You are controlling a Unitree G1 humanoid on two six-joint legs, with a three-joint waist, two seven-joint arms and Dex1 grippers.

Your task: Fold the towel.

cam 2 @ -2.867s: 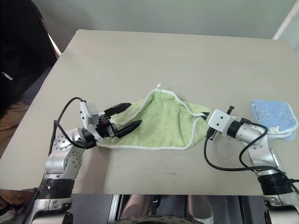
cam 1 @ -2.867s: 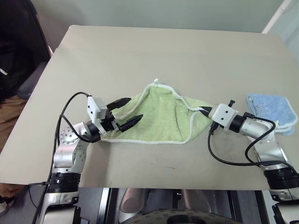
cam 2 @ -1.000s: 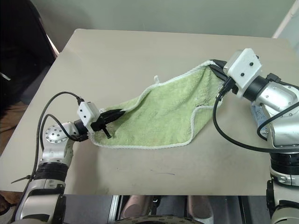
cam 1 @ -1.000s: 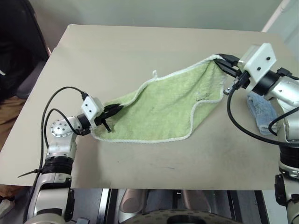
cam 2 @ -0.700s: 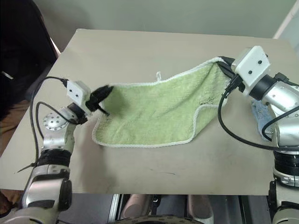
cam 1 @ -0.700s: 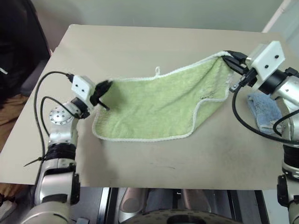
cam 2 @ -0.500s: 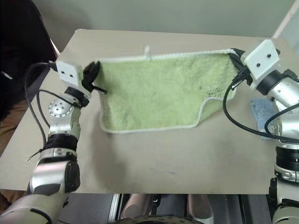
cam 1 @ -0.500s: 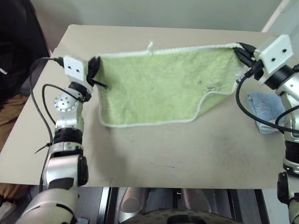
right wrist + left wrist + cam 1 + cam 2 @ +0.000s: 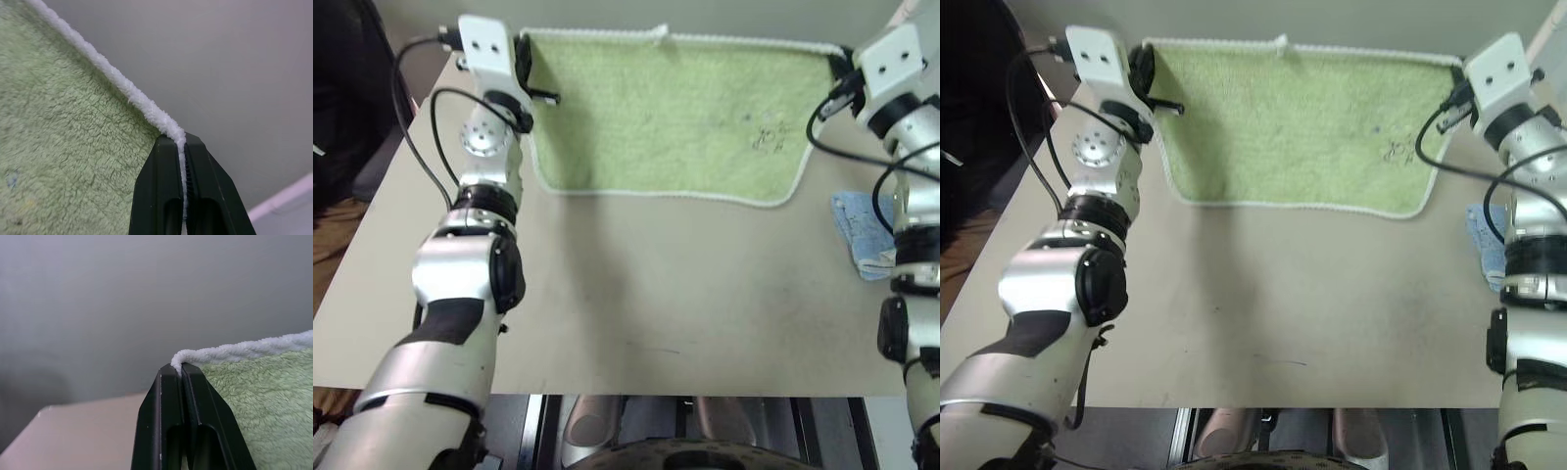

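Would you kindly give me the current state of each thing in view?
Green towel: unfolded, held up spread by its top corners.
Left gripper: shut on one corner.
Right gripper: shut on the other corner.
Blue towel: lying folded on the table.

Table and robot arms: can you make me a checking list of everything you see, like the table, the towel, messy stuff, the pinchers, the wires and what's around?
Surface: beige table, bare in the middle.
Job's things: light green towel stretched flat between both arms, top edge level, white loop tag at the top, lower edge hanging near the table.
Clutter: light blue towel lying on the table below the right arm.
Grippers: left gripper shut on one top corner of the towel's white edge; right gripper shut on the other top corner.
Cables: black cables looping from each wrist camera down along the arm.
Surroundings: pale wall behind the table; a person in dark clothing at the left side.
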